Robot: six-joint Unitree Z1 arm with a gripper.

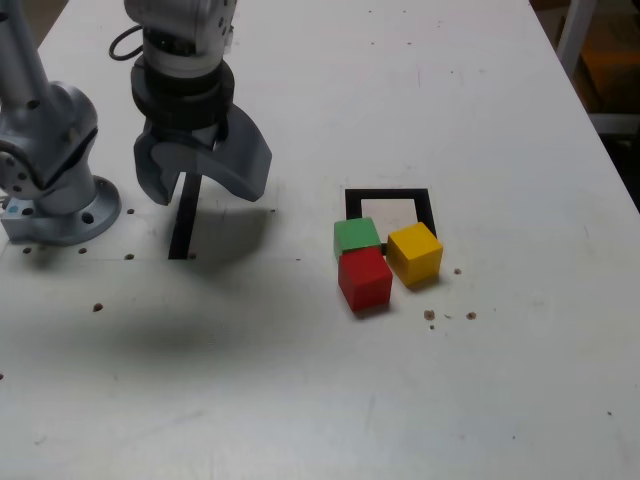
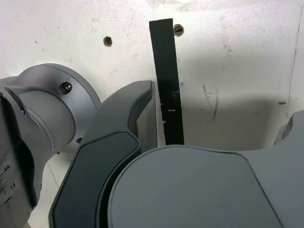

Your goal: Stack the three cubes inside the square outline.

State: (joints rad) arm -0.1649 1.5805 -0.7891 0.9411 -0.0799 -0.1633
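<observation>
Here, 3 cubes (red [image 1: 365, 279], yellow [image 1: 415, 253], green [image 1: 356, 236]); 1 square outline [image 1: 390, 196]; pincer [image 1: 200, 185] spread apart, empty.

White desk [image 1: 420, 90] fills nearly the whole exterior view; surface scuffed, with small screw holes [image 1: 98, 307] and brown specks. Narrow black strip [image 1: 186, 215] lies on it. Metal frame [image 1: 590, 60] beyond the exterior view's right edge.

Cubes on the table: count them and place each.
3. Green cube overlaps the square outline's near-left corner in the exterior view; red cube sits just in front of it; yellow cube lies to their right. None seems hidden.
</observation>
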